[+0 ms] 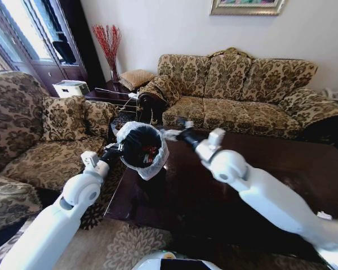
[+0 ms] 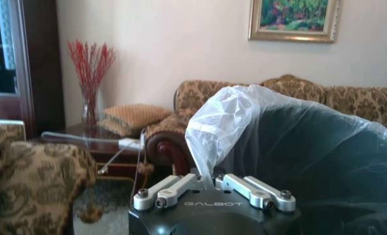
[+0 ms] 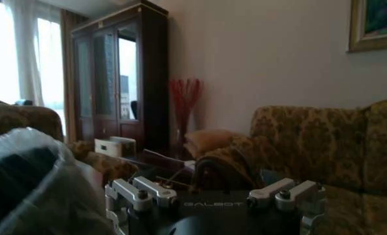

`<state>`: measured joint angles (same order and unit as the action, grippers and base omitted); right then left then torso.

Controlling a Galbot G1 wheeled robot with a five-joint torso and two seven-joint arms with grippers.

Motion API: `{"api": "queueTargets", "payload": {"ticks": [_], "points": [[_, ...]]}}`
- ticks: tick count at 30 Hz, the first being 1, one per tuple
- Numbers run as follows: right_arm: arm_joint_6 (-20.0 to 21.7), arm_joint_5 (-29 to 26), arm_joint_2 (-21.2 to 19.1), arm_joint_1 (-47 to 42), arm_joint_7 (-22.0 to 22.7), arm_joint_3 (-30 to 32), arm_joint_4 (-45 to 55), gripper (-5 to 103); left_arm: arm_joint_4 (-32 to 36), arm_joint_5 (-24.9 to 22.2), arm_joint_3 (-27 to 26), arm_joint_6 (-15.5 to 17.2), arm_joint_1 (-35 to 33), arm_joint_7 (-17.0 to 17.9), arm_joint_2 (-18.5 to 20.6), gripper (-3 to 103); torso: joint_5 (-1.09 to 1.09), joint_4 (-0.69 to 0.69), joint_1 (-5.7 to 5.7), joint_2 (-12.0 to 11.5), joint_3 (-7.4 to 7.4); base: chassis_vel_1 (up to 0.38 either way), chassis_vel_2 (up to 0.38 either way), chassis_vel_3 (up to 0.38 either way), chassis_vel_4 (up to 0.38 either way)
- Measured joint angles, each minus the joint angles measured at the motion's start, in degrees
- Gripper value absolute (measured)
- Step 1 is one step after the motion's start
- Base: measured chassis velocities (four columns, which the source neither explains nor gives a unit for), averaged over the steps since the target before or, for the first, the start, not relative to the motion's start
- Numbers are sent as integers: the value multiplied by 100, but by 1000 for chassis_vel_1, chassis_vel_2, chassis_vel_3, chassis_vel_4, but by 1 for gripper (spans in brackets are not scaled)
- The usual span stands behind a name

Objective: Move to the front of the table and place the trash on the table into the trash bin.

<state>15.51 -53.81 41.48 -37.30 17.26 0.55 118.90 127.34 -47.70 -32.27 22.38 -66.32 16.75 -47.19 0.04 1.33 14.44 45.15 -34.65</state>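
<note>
My left gripper [image 1: 117, 151] is shut on the left rim of the trash bin [image 1: 141, 147], a black bin with a white plastic liner, and holds it tilted above the far left corner of the table [image 1: 214, 191]. In the left wrist view the fingers [image 2: 236, 183] pinch the liner [image 2: 226, 122]. Something red [image 1: 150, 151] lies inside the bin. My right gripper [image 1: 179, 134] is open just beside the bin's right rim, over the table. A small white scrap of trash [image 1: 324, 215] lies at the table's right side, next to my right arm.
A patterned sofa [image 1: 242, 95] stands behind the table and an armchair [image 1: 45, 140] stands on the left. A side table [image 1: 110, 93] with a vase of red twigs [image 1: 108, 45] fills the corner. A patterned rug [image 1: 124, 244] lies under the table's near edge.
</note>
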Motion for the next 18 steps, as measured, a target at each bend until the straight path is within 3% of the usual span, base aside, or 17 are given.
{"api": "queueTargets", "payload": {"ticks": [5,6,8,12,18], "points": [[-35,523,33,-1606,81,1208,-525,100,188,-179,-97,11,125,59,152,4,4,2,-1,0,0,0,0,0,0],[-35,523,33,-1606,81,1208,-525,100,188,-179,-97,11,125,59,152,4,4,2,-1,0,0,0,0,0,0],[-135,886,321,-2318,4,1751,-897,100,238,-206,-87,17,168,73,156,4,-4,4,-1,0,0,0,0,0,0],[-198,1262,654,-2735,-143,1887,-1330,100,256,-184,-81,18,84,70,112,4,-3,5,-1,1,0,0,0,0,0],[-239,1419,1129,-2634,-225,1661,-2085,100,268,-169,-79,18,45,37,114,4,-2,5,-1,1,0,0,0,0,0]]}}
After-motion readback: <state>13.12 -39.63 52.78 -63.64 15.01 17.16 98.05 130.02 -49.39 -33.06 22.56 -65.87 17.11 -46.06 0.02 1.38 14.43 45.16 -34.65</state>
